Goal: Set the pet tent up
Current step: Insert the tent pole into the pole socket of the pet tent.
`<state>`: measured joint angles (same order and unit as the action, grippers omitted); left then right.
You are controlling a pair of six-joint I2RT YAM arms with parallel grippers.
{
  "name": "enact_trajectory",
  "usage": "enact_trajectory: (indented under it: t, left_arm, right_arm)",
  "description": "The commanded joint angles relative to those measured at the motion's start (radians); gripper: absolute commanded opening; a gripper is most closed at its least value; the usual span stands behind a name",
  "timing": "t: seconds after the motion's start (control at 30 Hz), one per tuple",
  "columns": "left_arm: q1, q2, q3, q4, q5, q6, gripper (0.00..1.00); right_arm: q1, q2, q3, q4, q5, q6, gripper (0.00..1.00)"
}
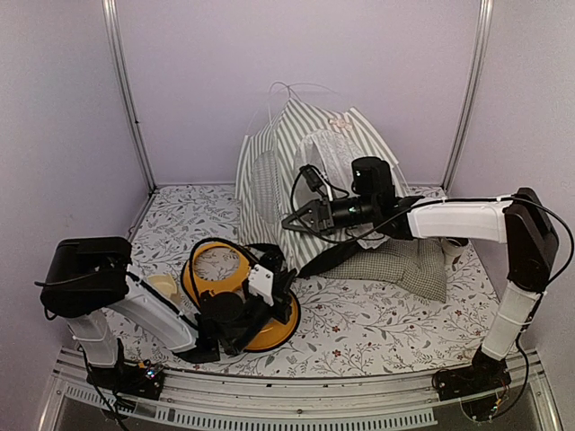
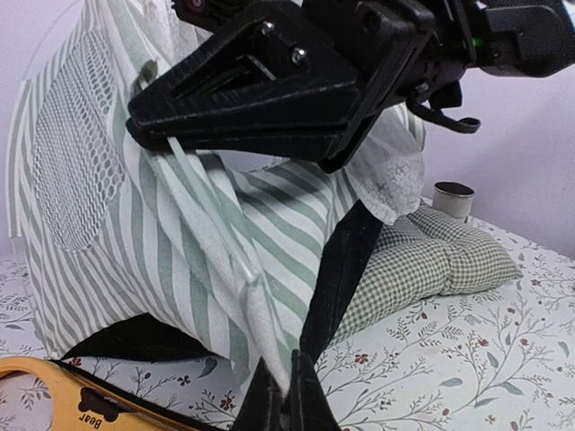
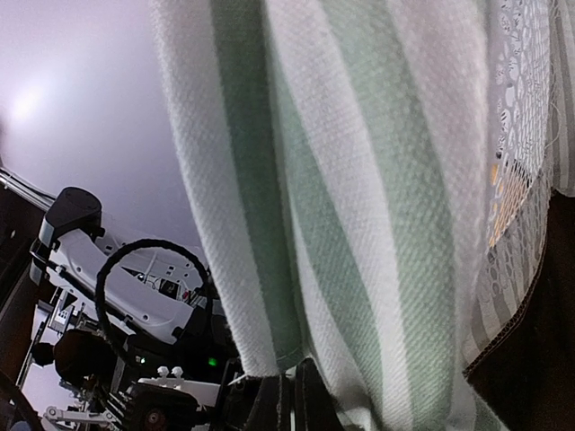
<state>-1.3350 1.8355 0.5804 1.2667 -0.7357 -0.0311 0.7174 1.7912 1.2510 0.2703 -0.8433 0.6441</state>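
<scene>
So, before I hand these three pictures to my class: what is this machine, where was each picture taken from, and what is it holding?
These are two robot arms bolted at the near edge of a flower-patterned table. The wide picture comes from a fixed camera above and behind them. The other two come from small cameras on each wrist, looking along that arm's own tool.

On the table stands a green-and-white striped pet tent, with a green-checked cushion beside it and a yellow ring-shaped item in front.

The left tool is shut on a fold of the tent's striped fabric at its lower front. The right tool is also shut on the tent's fabric, higher up.
</scene>
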Motion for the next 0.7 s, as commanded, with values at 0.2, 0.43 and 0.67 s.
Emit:
enact_trajectory:
  t: [0.2, 0.43, 0.67]
  left_arm:
    - [-0.118, 0.048, -0.048, -0.196, 0.172, -0.006, 0.0]
    - [-0.119, 0.047, -0.051, -0.193, 0.171, -0.006, 0.0]
    - [-0.118, 0.044, -0.057, -0.184, 0.161, -0.008, 0.0]
  right_arm:
    - [-0.025, -0.092, -0.016, 0.242, 0.2, 0.05, 0.0]
    - [-0.009, -0.084, -0.015, 0.252, 0.194, 0.058, 0.0]
    - [0.008, -0.09, -0.033, 0.248, 0.201, 0.057, 0.0]
